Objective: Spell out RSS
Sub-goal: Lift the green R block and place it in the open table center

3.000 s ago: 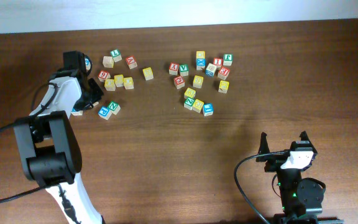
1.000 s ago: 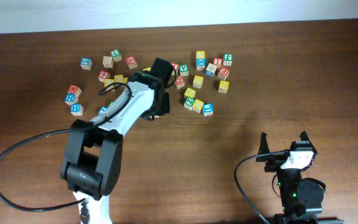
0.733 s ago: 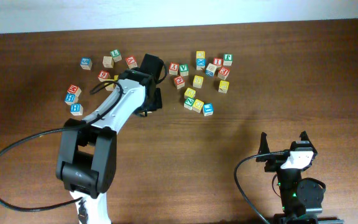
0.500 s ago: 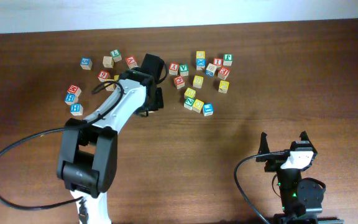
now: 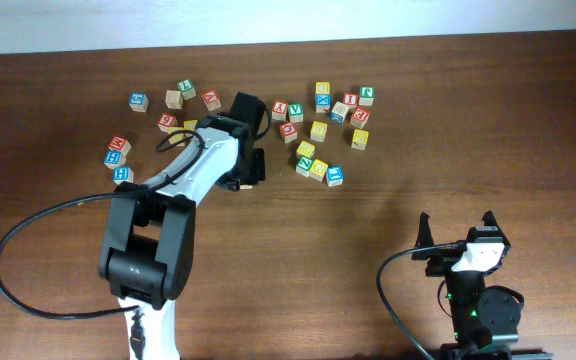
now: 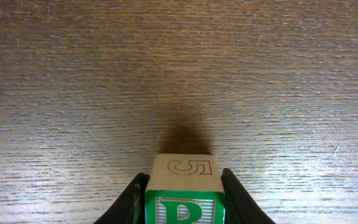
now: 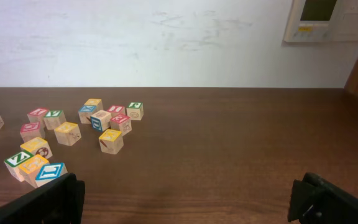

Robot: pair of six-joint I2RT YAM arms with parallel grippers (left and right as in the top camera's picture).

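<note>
Brown wooden table (image 5: 418,120) with a scatter of letter cubes (image 5: 296,113) along its far side and two robot arms.

Reaching in from the near side, the left arm (image 5: 183,185) ends at the scatter's near edge, about midway along it. The left gripper (image 6: 183,193) is closed on the cube with the green R (image 6: 182,167), one finger against each side. The right gripper (image 5: 457,232) sits well apart from the scatter, toward the near right, spread wide and holding nothing. Several yellow-faced cubes (image 5: 319,131) lie within the scatter, their letters too small to read.
</note>
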